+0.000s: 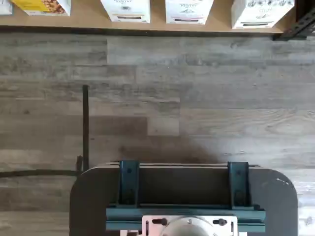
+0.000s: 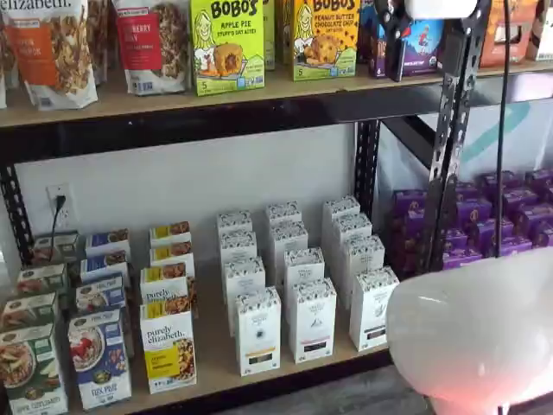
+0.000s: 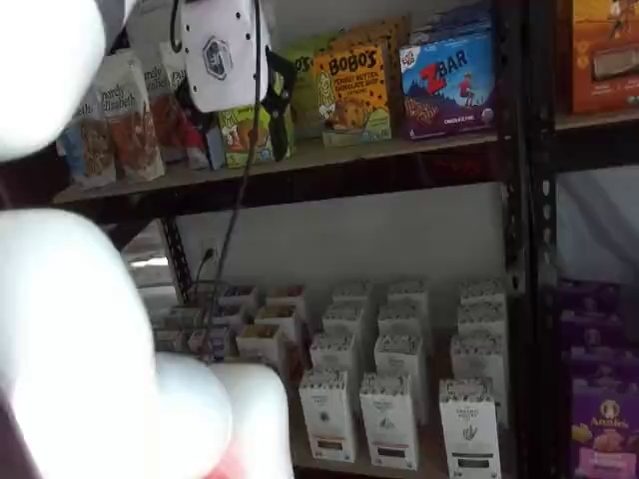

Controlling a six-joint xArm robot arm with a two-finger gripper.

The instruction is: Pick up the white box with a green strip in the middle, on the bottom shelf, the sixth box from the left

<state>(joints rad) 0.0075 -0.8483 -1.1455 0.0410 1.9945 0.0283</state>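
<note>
upright, the white box (image 2: pixel 371 309) stands long-axis vertical.

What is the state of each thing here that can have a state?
white box: upright, at the front of its row on the bottom shelf, not gripped.
end effector: raised at the level of the upper shelf, far from the white box; open.
black plug: plugged into the wall socket.
</note>
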